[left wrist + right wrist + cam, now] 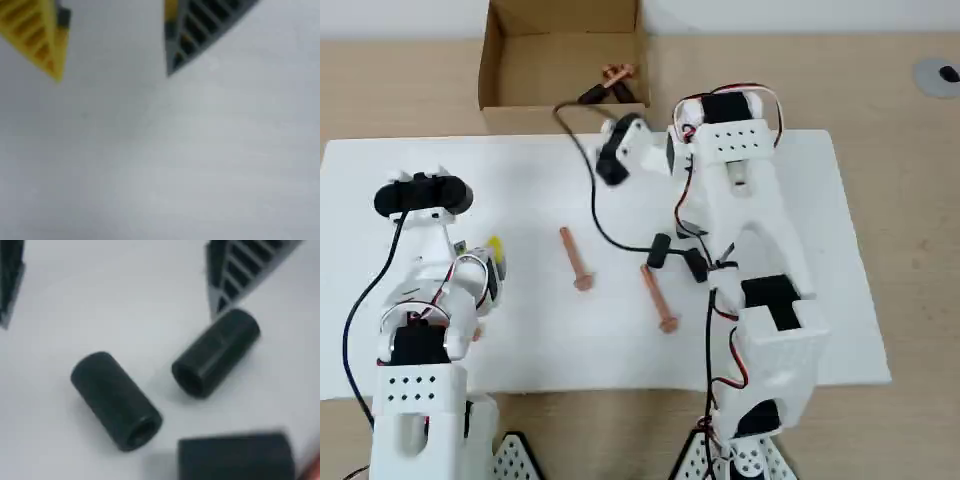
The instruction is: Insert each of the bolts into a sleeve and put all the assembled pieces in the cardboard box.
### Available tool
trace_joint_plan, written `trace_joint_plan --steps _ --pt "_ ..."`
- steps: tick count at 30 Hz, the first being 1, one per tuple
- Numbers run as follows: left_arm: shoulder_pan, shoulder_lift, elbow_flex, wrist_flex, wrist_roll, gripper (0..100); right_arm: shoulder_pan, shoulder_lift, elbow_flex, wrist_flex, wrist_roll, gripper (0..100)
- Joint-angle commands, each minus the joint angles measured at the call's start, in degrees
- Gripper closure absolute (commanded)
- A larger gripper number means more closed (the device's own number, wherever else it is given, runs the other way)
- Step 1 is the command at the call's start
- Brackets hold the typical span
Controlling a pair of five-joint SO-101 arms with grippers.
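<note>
Loose bolts (576,258) and sleeves (660,250) on a white sheet (520,180).
High view: two bolts lie apart, sleeves just beside the one nearer the right arm; assembled parts (613,84) sit in the box (492,60). Left wrist view: left gripper (114,75) spread over bare sheet. Right wrist view: right gripper (110,315) spread above three lying sleeves.

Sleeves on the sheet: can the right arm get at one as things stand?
Probably yes. The right gripper hangs open over the white sheet, and one sleeve lies right by a fingertip, uncovered. A second sleeve lies close beside it, which could crowd the grasp.
</note>
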Motion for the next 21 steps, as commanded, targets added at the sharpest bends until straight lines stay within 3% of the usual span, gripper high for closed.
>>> trace_joint_plan --steps 1,8,11,21 --pt "0.7 0.13 -0.26 -0.62 0.26 85 2.51 -0.31 0.48 0.97 13.54 69.9" --pt "0.79 0.13 -0.18 -0.62 0.18 85 2.95 3.47 1.27 0.7 17.49 69.9" --pt "0.97 0.04 0.88 -0.62 -3.6 85 3.03 6.81 1.27 0.79 19.43 69.9" --pt "0.97 -0.22 2.29 -0.97 -4.92 85 4.0 14.55 -4.35 0.7 19.6 69.9"
